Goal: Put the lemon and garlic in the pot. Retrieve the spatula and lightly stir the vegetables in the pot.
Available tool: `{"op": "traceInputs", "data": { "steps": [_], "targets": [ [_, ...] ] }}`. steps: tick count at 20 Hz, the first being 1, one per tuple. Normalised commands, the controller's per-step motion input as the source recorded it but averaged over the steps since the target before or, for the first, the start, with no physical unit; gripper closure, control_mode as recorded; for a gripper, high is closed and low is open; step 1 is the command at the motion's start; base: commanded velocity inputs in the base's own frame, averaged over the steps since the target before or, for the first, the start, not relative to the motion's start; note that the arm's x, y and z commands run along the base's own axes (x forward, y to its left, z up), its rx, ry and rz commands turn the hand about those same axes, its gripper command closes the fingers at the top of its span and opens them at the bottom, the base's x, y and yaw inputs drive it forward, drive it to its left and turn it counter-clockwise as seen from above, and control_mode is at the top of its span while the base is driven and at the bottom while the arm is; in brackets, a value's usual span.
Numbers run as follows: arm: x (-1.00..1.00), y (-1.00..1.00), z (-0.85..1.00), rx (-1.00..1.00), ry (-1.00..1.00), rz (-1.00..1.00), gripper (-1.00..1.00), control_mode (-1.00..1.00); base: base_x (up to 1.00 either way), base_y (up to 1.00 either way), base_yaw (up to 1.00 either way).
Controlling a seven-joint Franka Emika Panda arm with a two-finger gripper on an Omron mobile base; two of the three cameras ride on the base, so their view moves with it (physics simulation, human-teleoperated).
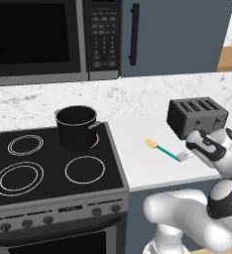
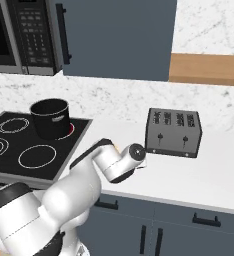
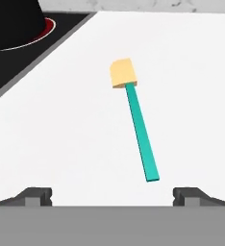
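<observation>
Two base cameras look forward and down over the white counter [image 1: 152, 168], sharing the dark cylindrical pot [image 1: 77, 126] and black four-slot toaster [image 2: 173, 132]; the hand camera looks down close on the teal-handled spatula [image 3: 133, 115], pot at 11 o'clock.

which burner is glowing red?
The back right burner, under the pot: a red glow shows at its edge. The other three show plain white rings.

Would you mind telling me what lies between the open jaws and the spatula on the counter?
Nothing: in the hand view only bare white counter separates the gripper from the spatula, whose teal handle end points toward it.
</observation>
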Motion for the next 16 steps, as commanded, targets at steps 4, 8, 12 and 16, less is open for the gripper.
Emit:
{"op": "traceInputs", "data": {
  "steps": [4,8,12,16],
  "targets": [
    [0.02,0.0,-0.21,0.0,0.01,-0.06,-1.0,-1.0,0.0,0.0,0.0],
    [0.14,0.0,-0.16,0.0,0.03,-0.05,-1.0,-1.0,0.0,0.0,0.0],
    [0.08,0.0,-0.21,-0.01,0.01,-0.01,-1.0,-1.0,0.0,0.0,0.0],
    [0.04,0.0,-0.18,-0.02,0.0,0.0,-1.0,-1.0,0.0,0.0,0.0]
  ]
}}
